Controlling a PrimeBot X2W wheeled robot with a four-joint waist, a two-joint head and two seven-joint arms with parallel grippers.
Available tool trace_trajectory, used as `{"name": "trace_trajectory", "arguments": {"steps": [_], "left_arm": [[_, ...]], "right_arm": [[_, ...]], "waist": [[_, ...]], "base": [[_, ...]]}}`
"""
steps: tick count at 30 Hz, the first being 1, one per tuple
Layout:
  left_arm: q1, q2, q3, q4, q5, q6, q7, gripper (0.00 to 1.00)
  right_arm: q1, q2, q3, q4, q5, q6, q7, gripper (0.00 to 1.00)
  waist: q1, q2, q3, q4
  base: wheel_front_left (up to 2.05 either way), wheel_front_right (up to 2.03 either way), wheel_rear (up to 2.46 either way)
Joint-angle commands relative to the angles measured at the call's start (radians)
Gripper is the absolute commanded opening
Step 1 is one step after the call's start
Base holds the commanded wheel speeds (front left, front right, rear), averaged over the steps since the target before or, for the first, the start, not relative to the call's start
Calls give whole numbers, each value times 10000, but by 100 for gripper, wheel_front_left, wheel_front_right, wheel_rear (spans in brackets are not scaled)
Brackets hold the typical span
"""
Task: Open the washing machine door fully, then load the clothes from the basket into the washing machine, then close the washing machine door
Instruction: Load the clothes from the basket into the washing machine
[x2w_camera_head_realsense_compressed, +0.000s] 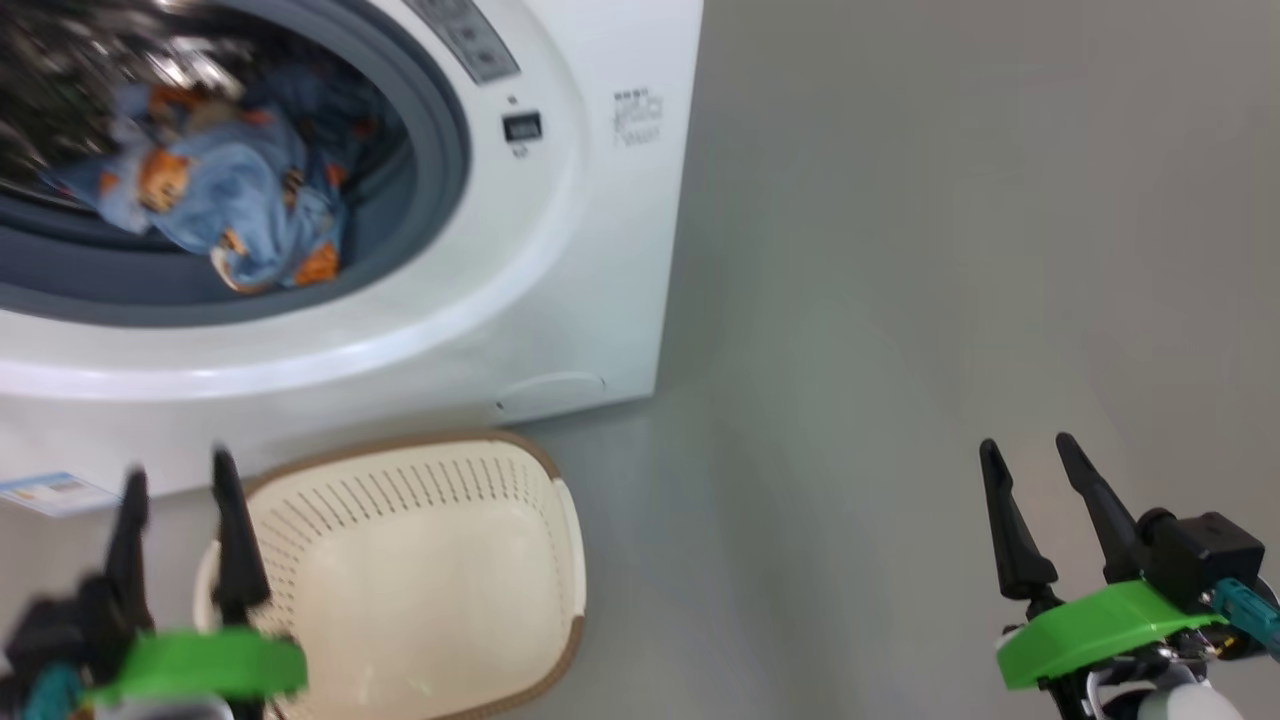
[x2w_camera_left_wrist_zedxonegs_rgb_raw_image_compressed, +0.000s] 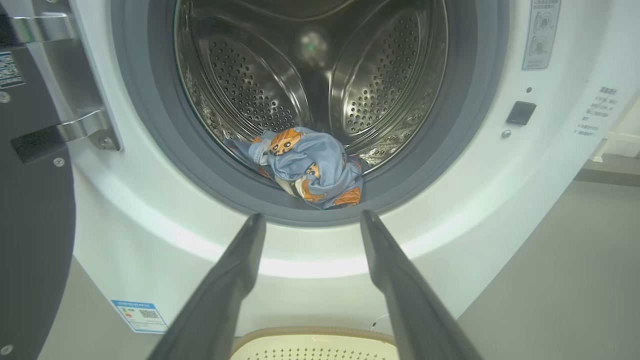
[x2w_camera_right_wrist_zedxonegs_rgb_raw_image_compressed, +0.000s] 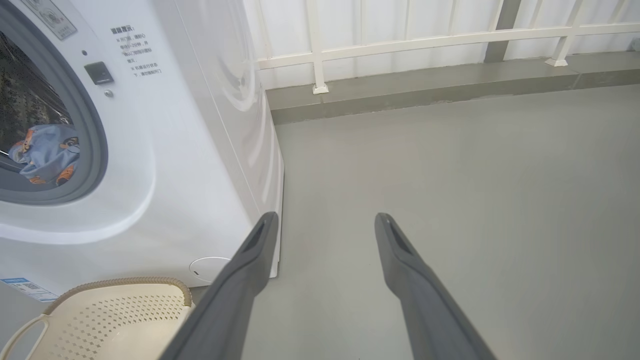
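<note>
Blue clothes: one soft bundle with orange figures lies at the bottom of the steel drum, near its front. It is straight ahead of the left gripper's fingers.
Cream basket: it stands on the floor just under the left gripper, close in front of the washing machine. I see no garment inside it.
Washing machine door: the dark door is swung out to the left side of the left gripper, with its metal hinge showing. The round opening is free.
Left gripper: its fingers are spread wide with nothing between them. It hovers over the near-left rim of the basket and points toward the opening.
Right gripper: its fingers are also spread wide and empty. It hangs over the bare grey floor, well apart from the machine on its left side.
Done, as I judge: the door is opened, and loading seems finished, because the basket looks empty and the clothes are in the drum.
Left to do: only closing the door, I think. It is on the left gripper's side, so that arm seems better placed.
Possible trouble: one fold of the bundle lies close to the grey rubber ring. It could be pinched when the door shuts.
</note>
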Motion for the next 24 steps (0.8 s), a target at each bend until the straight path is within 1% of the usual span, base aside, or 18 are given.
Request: {"name": "trace_trajectory", "arguments": {"steps": [1,5,9,15,24], "left_arm": [[3,211,344,-316,133,67,-58,100],[1038,22,239,-856,290,236,-58,100],[1719,-154,113,-1256,381,363,-58,100],[2234,-322,-146,-1430,452,455,-50,100],[2759,-347,-341,-1683,479,603,129,100]], "right_arm": [[20,-85,186,-309,-130,44,7,100],[352,-85,138,-676,-308,44,317,100],[632,-85,53,-950,-405,44,567,100],[955,-85,8,-1228,-496,44,845,100],[1165,-85,73,-1455,-516,44,1070,100]], "waist": [[2,-1,-795,392],[2,-1,-1174,567],[2,-1,-1481,805],[2,-1,-1910,1153],[2,-1,-2218,1367]], "base": [[0,0,0],[0,0,0],[0,0,0],[0,0,0],[0,0,0]]}}
